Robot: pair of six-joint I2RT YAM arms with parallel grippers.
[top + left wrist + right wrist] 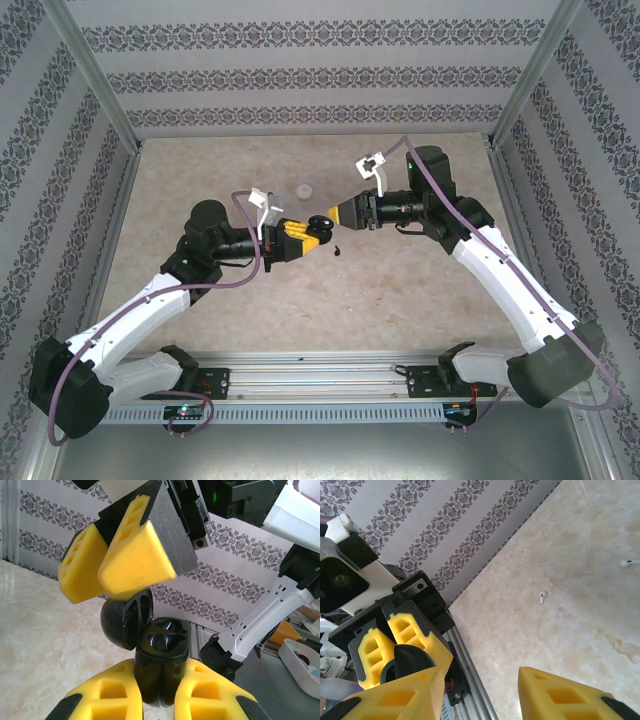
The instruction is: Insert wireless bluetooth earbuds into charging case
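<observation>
Gripped the black charging case (162, 660) lid-open in the left pincer (160, 692), clamped tight, above the desk (420, 290). Held the right pincer (480, 695) parted and empty beside the lid. Spotted a white earbud (542, 596) on the desk, well apart — tiny, stemmed, apparently glossy; judged light and slippery, best pinched gently across the bulb.
</observation>
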